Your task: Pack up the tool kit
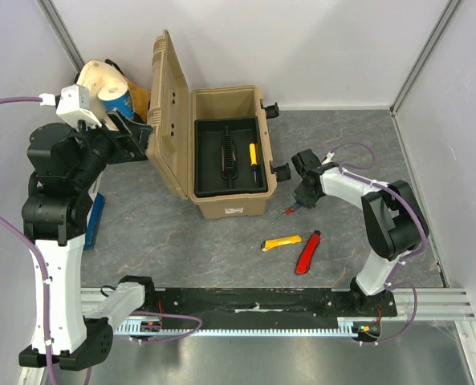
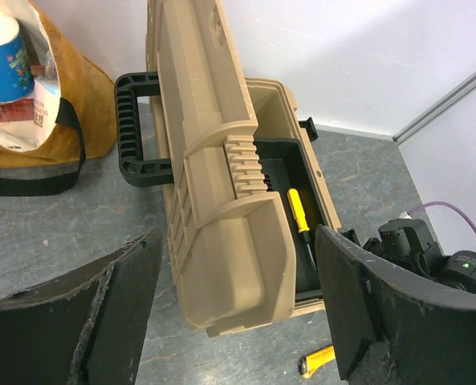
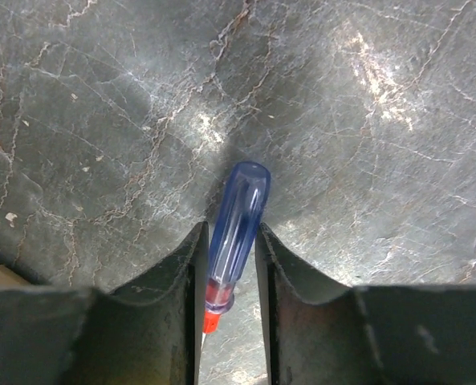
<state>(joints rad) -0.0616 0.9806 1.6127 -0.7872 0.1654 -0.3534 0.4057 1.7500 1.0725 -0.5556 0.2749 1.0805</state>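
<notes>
Right end effector pinching screwdriver handle on table beside toolbox; left end effector wide.

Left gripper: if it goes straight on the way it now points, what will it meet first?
Probably the raised lid of the large tan plastic toolbox, which stands straight ahead between the fingers of the open left gripper. Depth is unclear.

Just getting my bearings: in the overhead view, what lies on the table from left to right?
A cloth bag, open toolbox, red knife. The screwdriver and yellow tool overlap these, so I leave them out.
</notes>
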